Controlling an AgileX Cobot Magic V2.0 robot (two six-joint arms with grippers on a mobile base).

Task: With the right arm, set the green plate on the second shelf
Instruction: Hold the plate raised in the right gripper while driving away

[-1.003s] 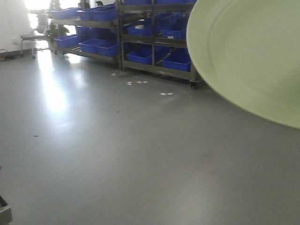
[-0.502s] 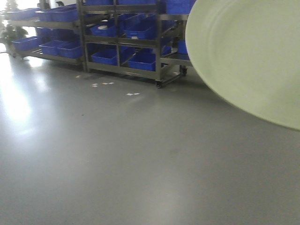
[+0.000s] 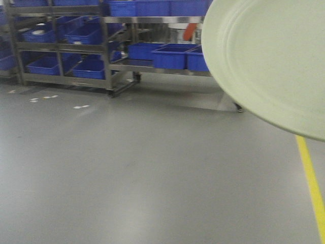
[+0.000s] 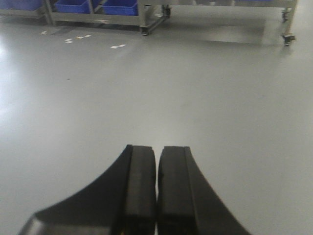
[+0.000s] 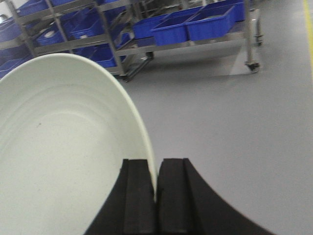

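Right gripper (image 5: 156,169): closed on the rim of the green plate (image 5: 63,147). There is one plate, carried clear of any surface, its face filling the front view at 2 o'clock. Left gripper (image 4: 156,156): pads pressed together, holding nothing, above bare floor (image 4: 146,88). One yellow line (image 3: 312,188) runs at 4 o'clock. Farther off, from 10 to 12 o'clock, stand three racks (image 3: 107,61) loaded with blue bins (image 3: 172,56), too many and too blurred to count. Step in hand, by judgement: carrying the plate toward the racks. The next move calls for closing the gap, levelling the plate and aligning it with free space on the second shelf.
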